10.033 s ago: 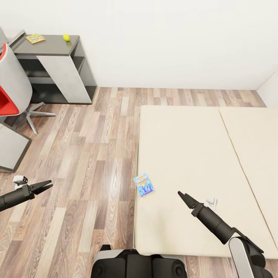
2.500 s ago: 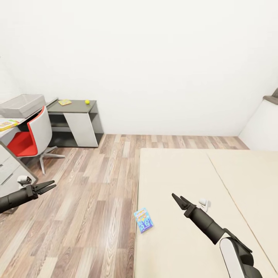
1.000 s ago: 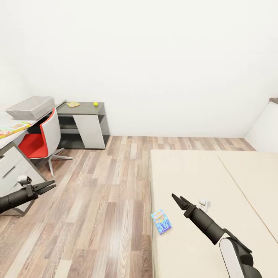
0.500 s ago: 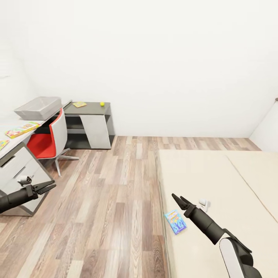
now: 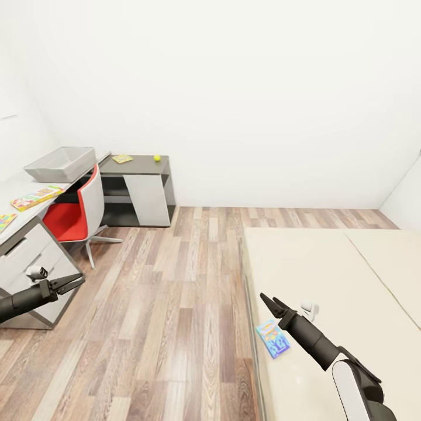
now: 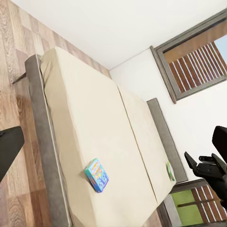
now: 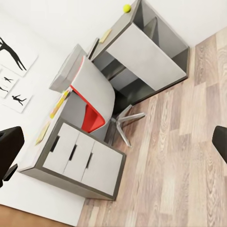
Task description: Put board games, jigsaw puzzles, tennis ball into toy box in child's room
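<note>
The small blue board game (image 5: 273, 338) lay flat on the near edge of the bed (image 5: 327, 275), just beside the right gripper (image 5: 268, 302) but not touching it; the left wrist view showed the same blue box (image 6: 97, 175) close to the mattress's long side, with a second, greenish box (image 6: 170, 171) near the far edge of the bed, too small to read. The right gripper's fingers were spread a little apart and held nothing, hovering above the mattress, its dark forearm running back and down to a white elbow joint (image 5: 356, 386) at the lower right of the head view. The left gripper (image 5: 72, 282) was likewise parted and empty, held out over the wooden floor (image 5: 175, 316) in front of the white drawer unit (image 5: 26, 257), its arm reaching in almost level from the left. Beyond it the long pale table (image 5: 23, 193) carried a long red, yellow and green game box (image 5: 36, 197) and, nearer the robot at the table's edge, a bright patterned square (image 5: 6, 221) partly cut off by the frame. A red and white chair (image 5: 76, 210) stood tucked against the table. Farther along the top sat the light grey toy box (image 5: 61, 164), with no toy visible in it. Against the back wall the lower dark cabinet (image 5: 137, 190) bore another colourful square (image 5: 122, 158) and the yellow tennis ball (image 5: 156, 158), well apart from each other.
</note>
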Robot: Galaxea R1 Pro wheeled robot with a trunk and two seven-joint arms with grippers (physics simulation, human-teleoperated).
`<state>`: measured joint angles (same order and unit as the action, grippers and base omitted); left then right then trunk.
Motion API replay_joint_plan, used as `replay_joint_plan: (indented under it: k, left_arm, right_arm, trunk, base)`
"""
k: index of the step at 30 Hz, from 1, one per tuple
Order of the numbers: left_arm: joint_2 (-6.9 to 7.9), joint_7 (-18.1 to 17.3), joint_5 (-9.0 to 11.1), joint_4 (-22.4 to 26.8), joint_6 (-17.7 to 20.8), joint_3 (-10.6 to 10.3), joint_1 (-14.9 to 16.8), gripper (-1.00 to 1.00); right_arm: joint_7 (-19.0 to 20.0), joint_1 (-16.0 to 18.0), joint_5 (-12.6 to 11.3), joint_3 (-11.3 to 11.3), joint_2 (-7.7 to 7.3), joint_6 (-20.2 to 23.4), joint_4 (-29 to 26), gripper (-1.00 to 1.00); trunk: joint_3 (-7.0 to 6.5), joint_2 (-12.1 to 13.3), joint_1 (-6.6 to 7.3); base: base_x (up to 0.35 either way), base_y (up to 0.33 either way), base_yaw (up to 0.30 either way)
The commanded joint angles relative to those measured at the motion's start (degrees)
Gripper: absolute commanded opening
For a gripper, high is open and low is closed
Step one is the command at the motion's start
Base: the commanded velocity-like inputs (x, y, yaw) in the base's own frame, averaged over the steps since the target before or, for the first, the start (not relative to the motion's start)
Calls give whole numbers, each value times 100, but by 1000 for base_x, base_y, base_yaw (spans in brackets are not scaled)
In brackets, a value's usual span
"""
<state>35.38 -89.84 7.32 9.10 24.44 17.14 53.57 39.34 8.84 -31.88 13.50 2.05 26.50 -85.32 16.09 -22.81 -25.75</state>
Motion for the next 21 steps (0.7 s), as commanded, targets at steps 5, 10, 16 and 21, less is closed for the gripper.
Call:
replay_joint_plan:
  k: [5, 10, 16, 21]
  left_arm:
    - [4, -16, 50, -3, 74, -49, 4, 100]
    - [4, -16, 50, -4, 77, -47, 4, 100]
    - [4, -16, 50, -2, 78, -48, 4, 100]
    - [4, -16, 50, -3, 78, -52, 4, 100]
  right_arm:
    - [12, 5, -35, 13, 6, 41, -5, 100]
    - [12, 4, -31, 13, 6, 40, -9, 100]
    - [12, 7, -35, 12, 6, 39, -5, 100]
    - [12, 4, -37, 16, 6, 43, -2, 100]
  trunk:
    - [10, -11, -3]
    - [10, -11, -3]
    - [10, -11, -3]
    - [0, -11, -3]
  base:
    - [52, 213, 0]
    - [70, 266, 0]
    - [74, 278, -1]
    - [75, 280, -159]
